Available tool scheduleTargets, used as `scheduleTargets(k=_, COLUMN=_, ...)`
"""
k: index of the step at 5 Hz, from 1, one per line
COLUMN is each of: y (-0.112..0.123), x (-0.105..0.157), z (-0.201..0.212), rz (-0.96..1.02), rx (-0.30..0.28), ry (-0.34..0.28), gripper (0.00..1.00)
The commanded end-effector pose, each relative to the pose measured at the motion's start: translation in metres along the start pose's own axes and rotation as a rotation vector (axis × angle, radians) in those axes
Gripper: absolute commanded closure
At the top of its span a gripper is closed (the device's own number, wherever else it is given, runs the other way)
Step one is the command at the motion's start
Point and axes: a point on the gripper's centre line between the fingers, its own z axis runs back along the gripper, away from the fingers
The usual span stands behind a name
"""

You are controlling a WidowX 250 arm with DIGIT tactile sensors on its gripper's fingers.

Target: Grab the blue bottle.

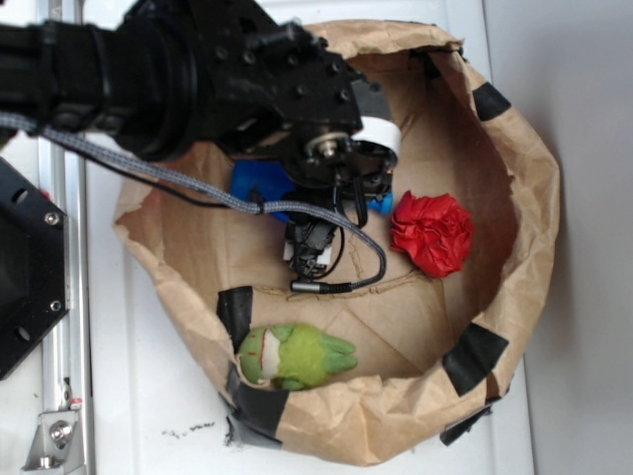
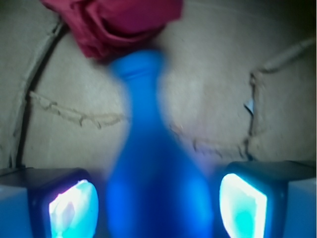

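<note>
Closest to the wrist camera, the gripper (image 2: 158,203) stood spread wide, one pad (image 2: 74,208) low at the left and the other at the low right, both glowing pale cyan. Between them lay the blue bottle (image 2: 153,163), its broad body filling the space and blurred by nearness; a thin gap showed on either side, so the pads straddled it without plainly pressing on it — whether either one touched could not be told. The bottle narrowed away from the camera to a short neck, and its mouth ended just beside, perhaps against, the crumpled red paper ball (image 2: 111,22) at the top of that view. Brown paper floor (image 2: 247,74), creased and torn along wavy lines, lay under all of it. From the exterior camera, the black arm (image 1: 198,69) reached in from the upper left and hid most of the bottle (image 1: 259,183) — only blue patches showed beneath the wrist and beside the red ball (image 1: 431,233). Everything sat inside a rolled-down paper bag (image 1: 534,198) patched with black tape. Nearer that bag's lower rim, well apart from the bottle, a green plush toy (image 1: 295,356) lay on its side. Beyond the bag spread a white table (image 1: 148,396).
</note>
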Motion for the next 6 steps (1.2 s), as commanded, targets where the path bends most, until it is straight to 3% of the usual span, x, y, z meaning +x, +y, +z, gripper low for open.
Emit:
scheduleTargets(k=1, y=-0.013, x=-0.002, z=0.008, rz=-0.007, rx=-0.007, ry=-0.046, gripper=0.00)
scheduleTargets(k=2, y=-0.012, x=-0.001, z=0.009, rz=0.010, rx=-0.008, ry=-0.056, gripper=1.00)
scheduleTargets(k=5, y=-0.003, x=0.012, z=0.020, rz=-0.032, rx=0.005, ry=-0.079, gripper=1.00)
scheduleTargets(k=6, y=-0.004, x=0.007, z=0.050, rz=-0.070, rx=0.009, ry=-0.119, gripper=1.00)
